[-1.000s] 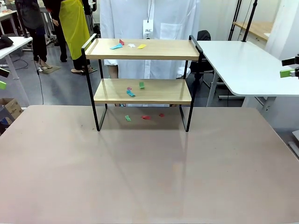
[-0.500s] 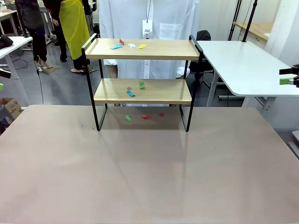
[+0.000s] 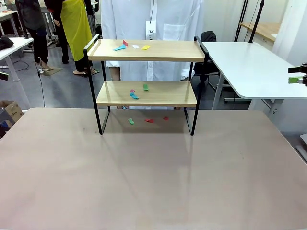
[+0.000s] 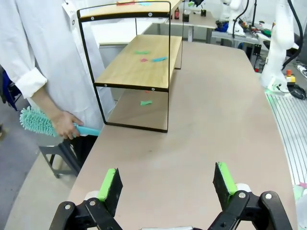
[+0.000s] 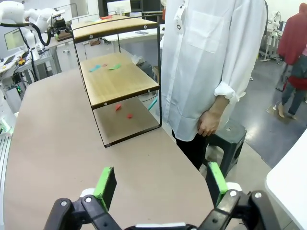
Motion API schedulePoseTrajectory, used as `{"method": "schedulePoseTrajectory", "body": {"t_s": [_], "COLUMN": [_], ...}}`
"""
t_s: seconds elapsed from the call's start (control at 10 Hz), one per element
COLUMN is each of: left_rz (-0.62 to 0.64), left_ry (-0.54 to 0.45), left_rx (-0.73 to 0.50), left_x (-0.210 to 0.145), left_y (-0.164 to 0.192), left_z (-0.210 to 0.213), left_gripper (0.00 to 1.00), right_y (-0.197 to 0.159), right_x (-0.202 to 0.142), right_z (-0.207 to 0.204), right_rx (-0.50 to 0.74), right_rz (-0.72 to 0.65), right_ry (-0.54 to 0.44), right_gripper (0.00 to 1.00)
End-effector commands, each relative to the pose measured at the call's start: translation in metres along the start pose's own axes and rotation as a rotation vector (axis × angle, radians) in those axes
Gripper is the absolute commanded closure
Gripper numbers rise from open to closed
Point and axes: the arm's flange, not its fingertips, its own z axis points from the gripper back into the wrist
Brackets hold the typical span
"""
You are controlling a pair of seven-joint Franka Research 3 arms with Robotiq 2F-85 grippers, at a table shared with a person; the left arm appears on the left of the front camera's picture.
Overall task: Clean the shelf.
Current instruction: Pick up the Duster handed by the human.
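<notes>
Front: I see the shelf (image 3: 146,72) at 12 o'clock on the tan table (image 3: 153,182), with a person in a white coat (image 3: 153,19) right behind it. Coloured paper scraps (image 3: 139,91) lie on both boards and on the tabletop under the lower board. Right gripper (image 3: 297,75) is at the 3 o'clock frame edge, well apart from the shelf.

Left wrist: left gripper (image 4: 168,184) is spread wide, nothing between the fingers, above bare tabletop. Shelf is at 11 o'clock, well apart. Person's hand (image 4: 62,125) at 9 o'clock grips a teal brush (image 4: 36,121) beside the table edge.

Right wrist: right gripper is spread wide too, and empty. Shelf is at 11 o'clock, person at 1 o'clock beside it.
</notes>
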Motion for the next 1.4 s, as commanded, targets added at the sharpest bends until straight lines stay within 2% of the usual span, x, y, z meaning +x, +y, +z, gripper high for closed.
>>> {"method": "schedulePoseTrajectory", "body": {"t_s": [0.0,0.4,0.5,1.3], "left_rz": [-0.021,-0.022,-0.008,-0.008], "left_ry": [-0.054,-0.107,-0.048,-0.048], "left_rx": [-0.007,-0.018,-0.008,-0.008], "left_x": [0.0024,0.0092,0.0044,0.0044], "left_y": [0.0022,0.0014,-0.0013,-0.0013], "left_z": [0.0044,0.0068,0.0059,0.0059], "left_gripper": [0.00,0.00,0.00,0.00], "right_y": [-0.0016,-0.0031,0.0010,0.0010], "right_x": [0.0025,0.0027,-0.0019,-0.0019], "right_z": [0.0002,0.0021,0.0009,0.0009], "right_rx": [0.004,0.046,0.013,0.013], "right_rz": [-0.017,-0.046,-0.009,-0.009], "right_ry": [-0.034,-0.037,-0.015,-0.015], "right_gripper": [0.00,0.00,0.00,0.00]}}
